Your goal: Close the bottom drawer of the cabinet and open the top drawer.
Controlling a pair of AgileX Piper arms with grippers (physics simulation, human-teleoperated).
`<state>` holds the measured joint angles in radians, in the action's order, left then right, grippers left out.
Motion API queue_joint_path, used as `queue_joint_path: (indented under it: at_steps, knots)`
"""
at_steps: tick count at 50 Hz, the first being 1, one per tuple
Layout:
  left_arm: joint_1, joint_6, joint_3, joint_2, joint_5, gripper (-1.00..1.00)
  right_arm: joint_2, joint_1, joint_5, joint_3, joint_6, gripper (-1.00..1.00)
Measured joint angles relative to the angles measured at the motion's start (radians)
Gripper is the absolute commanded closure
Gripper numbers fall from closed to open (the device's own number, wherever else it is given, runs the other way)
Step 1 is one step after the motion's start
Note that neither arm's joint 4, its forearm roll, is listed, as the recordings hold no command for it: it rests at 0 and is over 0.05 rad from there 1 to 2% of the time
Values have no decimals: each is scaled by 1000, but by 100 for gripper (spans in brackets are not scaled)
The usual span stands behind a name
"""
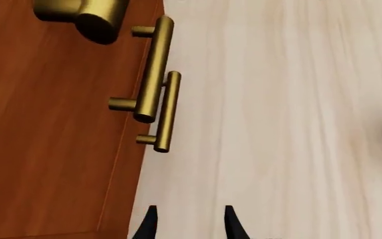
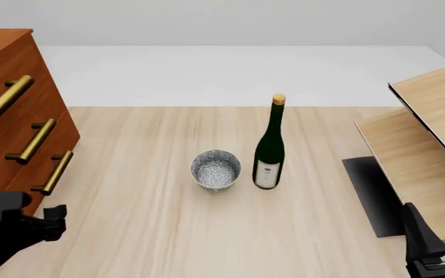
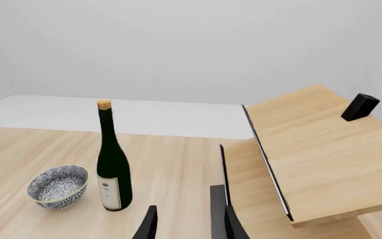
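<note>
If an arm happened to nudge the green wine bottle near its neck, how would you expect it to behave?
The wine bottle stands upright, tall on a narrow base, so it would probably tip rather than slide. It looks like glass, likely slippery and breakable. Once down, it could roll toward the bowl beside it.

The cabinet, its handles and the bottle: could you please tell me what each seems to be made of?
The cabinet looks like reddish-brown wood with a smooth satin finish; faint grain shows. The handles look like brushed brass: golden with soft highlights. The bottle seems dark green glass, glossy, with a cork-coloured stopper and paper label.
</note>
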<state>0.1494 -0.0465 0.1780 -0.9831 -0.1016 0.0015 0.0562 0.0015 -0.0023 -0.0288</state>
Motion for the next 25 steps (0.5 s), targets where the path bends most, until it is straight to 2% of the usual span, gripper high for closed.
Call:
queue_joint_path:
  at_steps: [13,25]
  knots:
    - [-103,16,40,25,42,-100,0,0,0,0,1,-100]
    - [-197,-76,81,91,83,-100,0,1,0,0,1,-100]
